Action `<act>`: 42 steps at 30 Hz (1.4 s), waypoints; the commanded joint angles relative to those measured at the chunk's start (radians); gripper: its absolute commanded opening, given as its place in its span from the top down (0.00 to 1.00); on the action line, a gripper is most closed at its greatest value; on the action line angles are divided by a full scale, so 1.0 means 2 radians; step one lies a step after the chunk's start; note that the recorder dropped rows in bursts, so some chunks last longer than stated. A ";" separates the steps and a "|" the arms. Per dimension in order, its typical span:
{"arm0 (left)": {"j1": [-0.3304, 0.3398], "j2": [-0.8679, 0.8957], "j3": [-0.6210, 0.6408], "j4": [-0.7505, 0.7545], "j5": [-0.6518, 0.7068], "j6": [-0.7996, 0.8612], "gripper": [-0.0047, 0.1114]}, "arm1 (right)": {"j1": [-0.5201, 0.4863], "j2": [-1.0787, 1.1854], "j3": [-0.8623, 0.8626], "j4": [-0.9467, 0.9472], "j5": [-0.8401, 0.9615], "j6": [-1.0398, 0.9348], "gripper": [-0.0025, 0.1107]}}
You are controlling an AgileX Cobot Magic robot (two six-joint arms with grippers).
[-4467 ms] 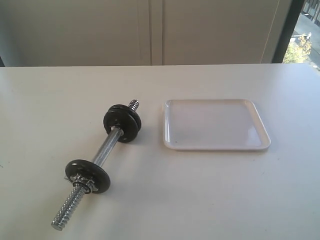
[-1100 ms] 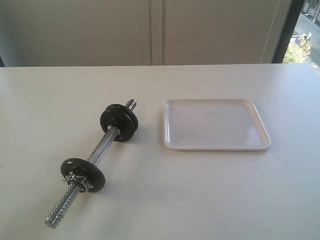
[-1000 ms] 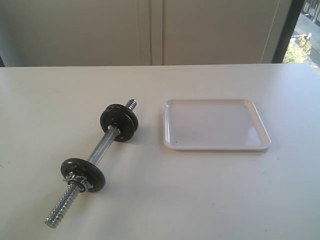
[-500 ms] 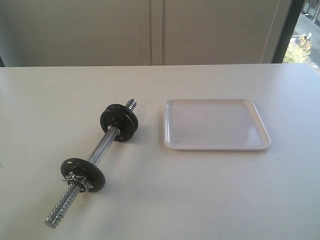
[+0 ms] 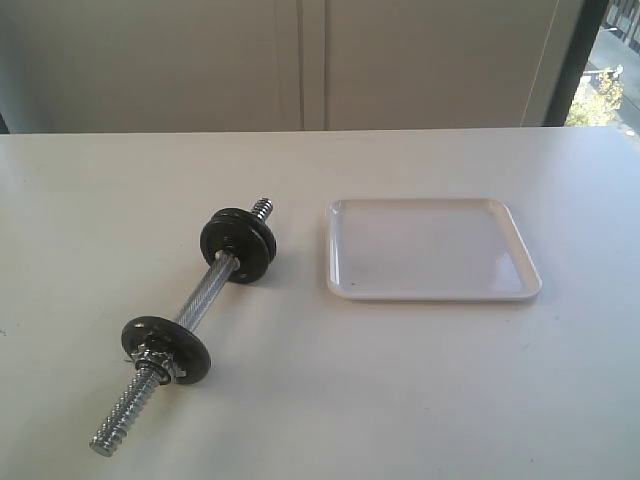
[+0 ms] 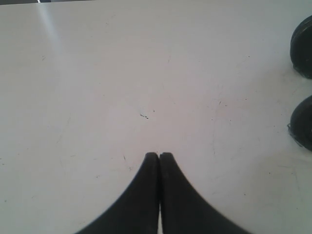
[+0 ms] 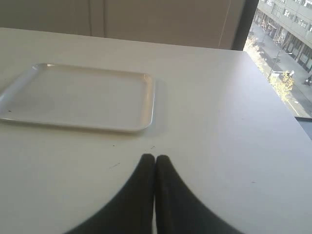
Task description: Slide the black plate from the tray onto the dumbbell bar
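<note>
Dumbbell bar (image 5: 206, 291), black plate (image 5: 240, 247) threaded on, has shifted slightly left; left gripper (image 6: 159, 155) and right gripper (image 7: 155, 157) fully closed, empty.

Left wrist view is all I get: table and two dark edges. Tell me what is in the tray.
Observer: Nothing. The exterior view shows the tray with no plate in it.
Operator: Then find me the black plates.
Observer: They sit on the dumbbell bar: the far plates, which look like a stacked pair, and the near plate toward the long threaded end.
Operator: Report the right arm.
Observer: The right gripper has its fingers closed on nothing, above the table well back from the tray.
</note>
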 commanded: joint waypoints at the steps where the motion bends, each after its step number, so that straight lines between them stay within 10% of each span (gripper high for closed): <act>1: -0.003 -0.002 0.000 -0.005 -0.001 0.000 0.96 | -0.001 -0.002 0.002 -0.001 -0.001 0.001 0.98; 42: -0.012 -0.002 0.000 -0.005 -0.001 0.000 0.96 | 0.012 -0.002 0.002 -0.001 -0.001 0.001 0.98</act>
